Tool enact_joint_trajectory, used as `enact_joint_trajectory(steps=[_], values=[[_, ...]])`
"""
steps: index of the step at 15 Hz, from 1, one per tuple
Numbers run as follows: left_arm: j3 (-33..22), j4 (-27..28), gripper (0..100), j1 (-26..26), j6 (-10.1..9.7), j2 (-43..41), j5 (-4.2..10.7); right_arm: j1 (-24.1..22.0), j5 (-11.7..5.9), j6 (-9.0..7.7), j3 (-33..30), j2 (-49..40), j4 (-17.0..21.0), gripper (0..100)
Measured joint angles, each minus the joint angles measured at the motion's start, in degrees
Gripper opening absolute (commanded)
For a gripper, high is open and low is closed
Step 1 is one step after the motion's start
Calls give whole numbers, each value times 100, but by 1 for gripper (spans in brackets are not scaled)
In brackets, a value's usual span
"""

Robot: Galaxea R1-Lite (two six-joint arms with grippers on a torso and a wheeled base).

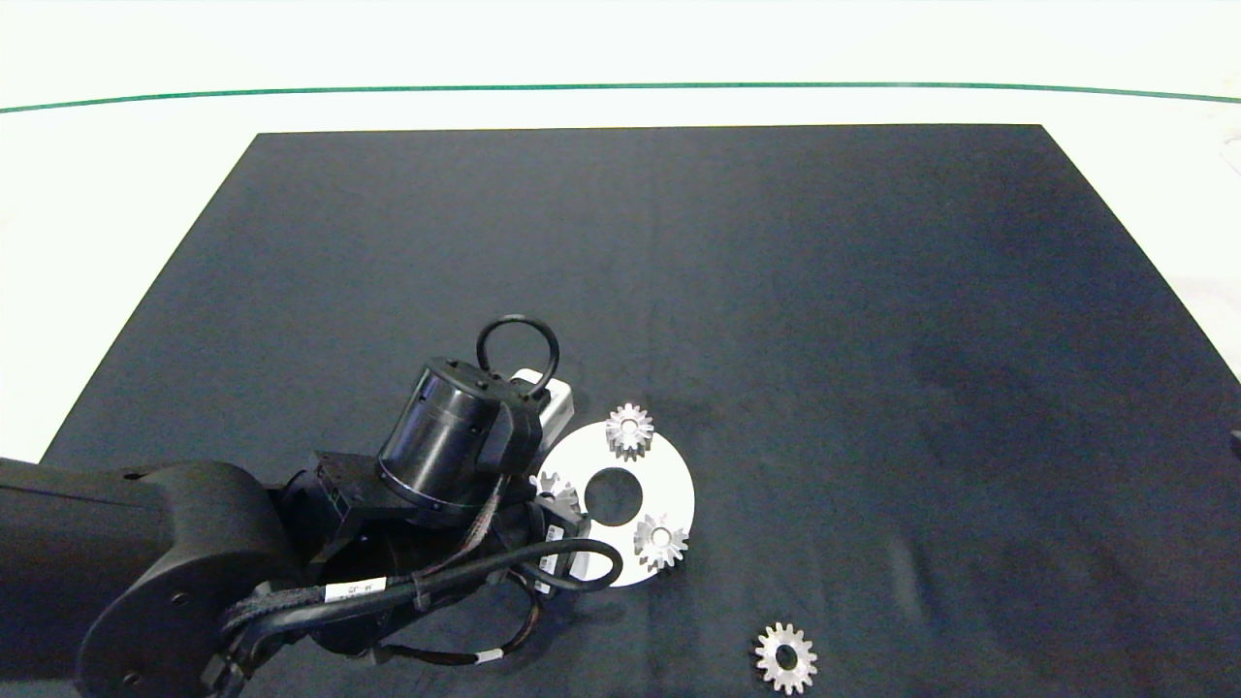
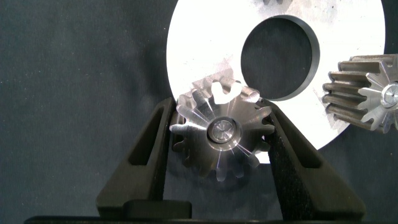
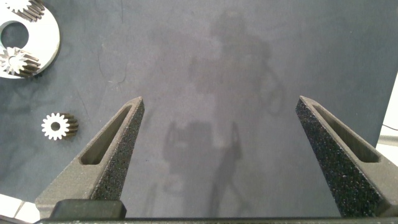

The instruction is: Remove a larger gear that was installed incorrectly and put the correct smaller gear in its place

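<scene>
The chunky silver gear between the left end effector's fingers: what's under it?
Under the chunky silver metal gear lies the flat silver metal disc, beside its dark round centre hole. The left end effector brackets the gear; the disc underneath shows around it.

3 gears (image 1: 629,428) on disc (image 1: 669,485)

So the surface (image 1: 145,145) is plain white, pretty brightly lit, with a big dark mat (image 1: 679,271) covering most of it and a thin green line (image 1: 620,86) along the far side.
</scene>
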Motion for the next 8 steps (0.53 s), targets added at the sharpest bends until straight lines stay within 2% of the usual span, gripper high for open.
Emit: enact_joint_trajectory(steps=[5, 8], values=[[-5, -20, 0, 39, 20, -16, -9, 0, 0, 6, -1, 0, -30, 100], [-9, -23, 0, 46, 20, -38, -5, 0, 0, 9, -1, 0, -33, 100]])
